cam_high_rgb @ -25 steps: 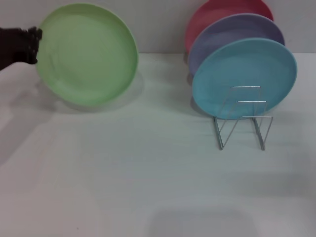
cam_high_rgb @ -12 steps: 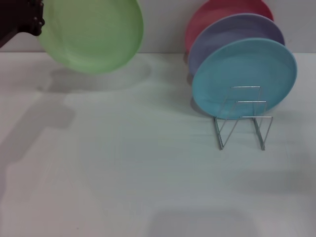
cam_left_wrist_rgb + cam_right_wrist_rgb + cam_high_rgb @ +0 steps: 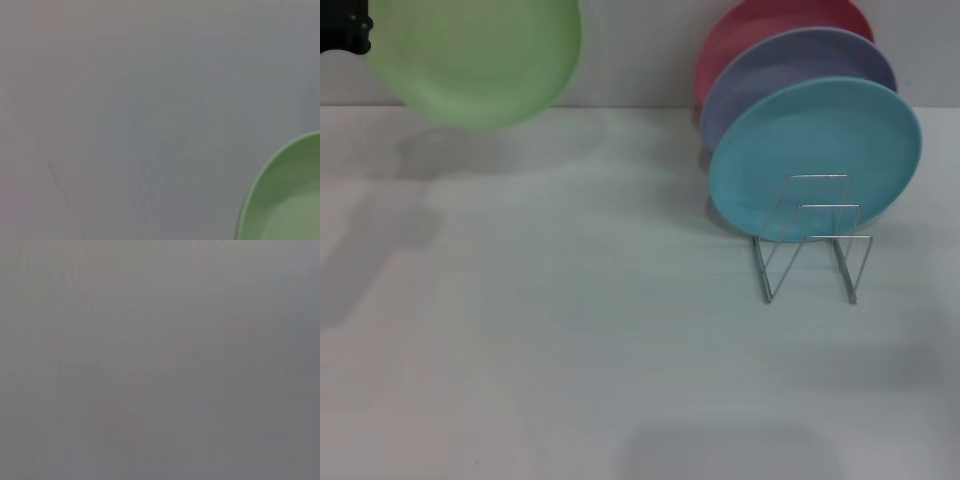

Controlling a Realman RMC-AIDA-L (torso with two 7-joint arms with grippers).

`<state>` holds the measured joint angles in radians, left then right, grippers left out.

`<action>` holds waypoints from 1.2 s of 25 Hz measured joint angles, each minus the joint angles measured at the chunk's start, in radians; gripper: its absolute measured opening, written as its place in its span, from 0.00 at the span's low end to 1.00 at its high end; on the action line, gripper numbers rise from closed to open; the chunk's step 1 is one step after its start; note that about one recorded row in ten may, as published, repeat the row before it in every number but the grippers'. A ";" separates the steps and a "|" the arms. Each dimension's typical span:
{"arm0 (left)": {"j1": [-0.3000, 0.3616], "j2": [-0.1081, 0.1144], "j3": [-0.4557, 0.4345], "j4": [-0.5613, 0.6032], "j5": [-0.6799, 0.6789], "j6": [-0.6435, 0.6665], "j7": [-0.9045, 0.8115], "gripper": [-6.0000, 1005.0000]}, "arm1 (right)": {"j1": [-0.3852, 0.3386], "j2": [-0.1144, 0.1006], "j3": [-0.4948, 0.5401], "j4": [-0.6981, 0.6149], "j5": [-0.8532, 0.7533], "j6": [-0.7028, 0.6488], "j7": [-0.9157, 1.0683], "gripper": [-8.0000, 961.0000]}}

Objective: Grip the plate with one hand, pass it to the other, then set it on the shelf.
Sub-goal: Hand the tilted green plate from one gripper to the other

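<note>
Round matte green plate [image 3: 475,55], aloft

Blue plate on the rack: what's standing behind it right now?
Behind the blue plate stands a lavender plate, and behind that a red plate, all upright in the wire rack. Each plate hides the lower part of the one behind.

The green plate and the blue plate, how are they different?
The green plate is up in the air, held at its edge by the left gripper; the blue plate stands in the wire rack. The green plate is alone on the left; the blue plate has other plates behind it. Both are round and plain.
</note>
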<state>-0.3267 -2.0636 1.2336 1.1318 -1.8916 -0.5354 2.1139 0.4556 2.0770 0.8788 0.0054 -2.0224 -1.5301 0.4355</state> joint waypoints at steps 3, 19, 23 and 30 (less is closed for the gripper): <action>0.005 0.001 -0.053 -0.030 -0.011 -0.129 -0.192 0.03 | 0.000 0.000 0.000 0.007 -0.001 -0.001 0.000 0.71; -0.110 0.058 -0.157 -0.052 0.396 -0.650 -0.458 0.03 | 0.010 -0.001 -0.026 0.015 -0.004 -0.005 -0.037 0.71; -0.098 0.003 -0.146 0.116 0.642 -0.510 -0.424 0.03 | 0.009 -0.002 -0.035 0.015 -0.005 -0.009 -0.038 0.71; 0.025 0.000 -0.034 0.367 0.686 -0.348 -0.336 0.03 | 0.003 -0.002 -0.035 0.015 -0.006 -0.011 -0.036 0.71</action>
<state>-0.3013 -2.0632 1.1997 1.4987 -1.2059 -0.8839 1.7776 0.4583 2.0754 0.8436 0.0199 -2.0282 -1.5408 0.3996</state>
